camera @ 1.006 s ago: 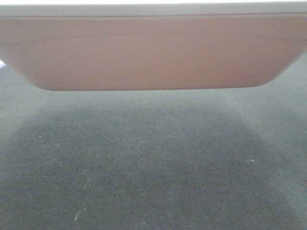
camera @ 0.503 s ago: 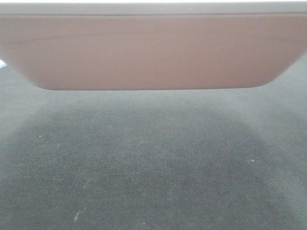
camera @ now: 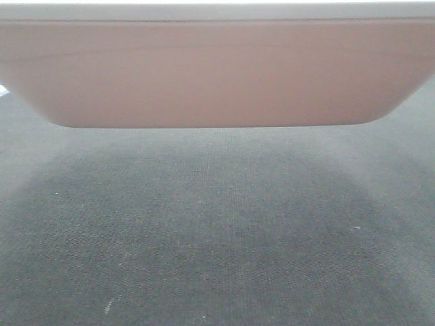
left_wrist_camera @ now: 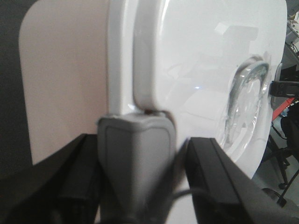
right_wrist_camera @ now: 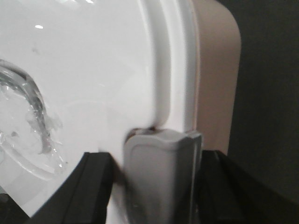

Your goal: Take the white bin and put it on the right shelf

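The white bin (camera: 217,75) hangs above the floor and fills the top of the front view with its pinkish-white side. In the left wrist view its glossy white lid (left_wrist_camera: 196,70) with the recessed handle (left_wrist_camera: 247,102) stands close up. My left gripper (left_wrist_camera: 142,140) is shut on the bin's grey end latch (left_wrist_camera: 135,163), one black finger on each side. In the right wrist view my right gripper (right_wrist_camera: 156,156) is shut on the other grey latch (right_wrist_camera: 161,182) at the lid's (right_wrist_camera: 93,70) edge. The right shelf is out of view.
Grey carpet (camera: 217,238) lies under the bin, with the bin's shadow on it. Dark floor shows beside the bin in the right wrist view (right_wrist_camera: 266,93). Dark equipment and a red bar (left_wrist_camera: 286,105) stand beyond the lid in the left wrist view.
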Tool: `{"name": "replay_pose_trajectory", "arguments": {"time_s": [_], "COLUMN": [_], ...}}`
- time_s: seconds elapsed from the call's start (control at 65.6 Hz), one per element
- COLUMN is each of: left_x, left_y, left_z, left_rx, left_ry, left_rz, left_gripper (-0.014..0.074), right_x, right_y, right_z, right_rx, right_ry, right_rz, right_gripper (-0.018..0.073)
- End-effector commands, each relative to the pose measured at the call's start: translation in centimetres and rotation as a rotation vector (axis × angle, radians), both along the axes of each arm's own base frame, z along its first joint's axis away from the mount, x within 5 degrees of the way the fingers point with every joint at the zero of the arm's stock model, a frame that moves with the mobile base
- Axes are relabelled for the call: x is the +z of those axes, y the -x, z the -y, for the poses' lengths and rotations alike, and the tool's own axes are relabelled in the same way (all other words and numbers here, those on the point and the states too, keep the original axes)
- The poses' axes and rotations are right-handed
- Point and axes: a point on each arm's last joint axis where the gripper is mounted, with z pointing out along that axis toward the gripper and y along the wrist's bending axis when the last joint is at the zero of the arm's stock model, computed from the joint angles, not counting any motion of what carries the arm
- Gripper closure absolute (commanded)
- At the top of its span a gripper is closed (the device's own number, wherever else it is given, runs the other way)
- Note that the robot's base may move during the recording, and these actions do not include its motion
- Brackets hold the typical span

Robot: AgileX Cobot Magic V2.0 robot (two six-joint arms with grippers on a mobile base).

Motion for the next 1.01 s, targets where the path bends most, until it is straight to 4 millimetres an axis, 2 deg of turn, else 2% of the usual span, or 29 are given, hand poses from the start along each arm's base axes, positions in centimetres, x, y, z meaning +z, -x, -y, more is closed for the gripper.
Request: {"name": "replay_pose_trajectory", "arguments": {"time_s": [0.0,0.99], "left_x": [2.74,2.74], "left_y": [2.15,2.15], "left_z": [1.28,1.28], "left_rx": [-0.185,-0.185], "left_ry": [0.189,0.189], "left_rz": [0.029,0.029], "left_gripper": [0.0348,0.0348], "right_x": [1.91,1.91], "right_y": [1.64,1.64], "right_z": [-1.40,-1.40], "right_rx": [0.149,0.149], "right_ry": [-0.130,-0.130], "right_rz": [0.008,0.008], "right_gripper": [0.0132,0.0132]}}
